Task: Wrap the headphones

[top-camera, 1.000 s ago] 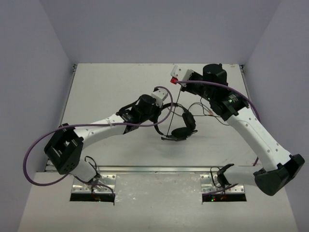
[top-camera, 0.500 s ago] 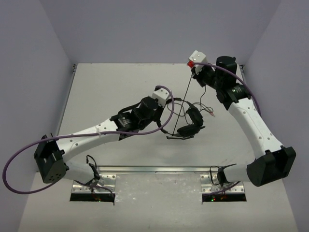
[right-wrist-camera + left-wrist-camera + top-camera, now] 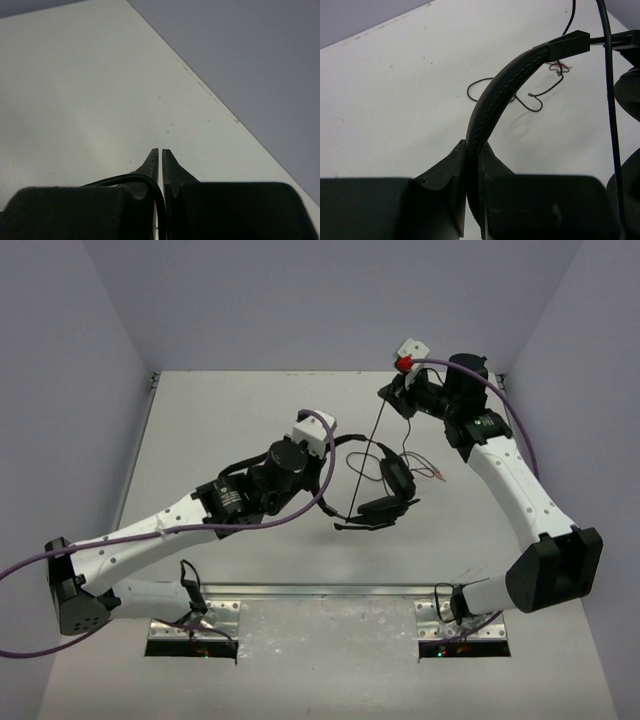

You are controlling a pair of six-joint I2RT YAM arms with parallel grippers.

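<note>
1. Headphones: black over-ear set with a thin textured headband, two padded earcups and a long thin cable.
2. Location: mid-table, earcups just right of the left gripper. They are held clear of the surface.
3. Left gripper: jaws clamped on the headband, which arches away from them.
4. Right gripper: back of the table, just right of centre, jaws pinched on the cable. The cable runs straight from it to the earcups.
5. Slack cable loops lie on the table beyond the headband.
</note>
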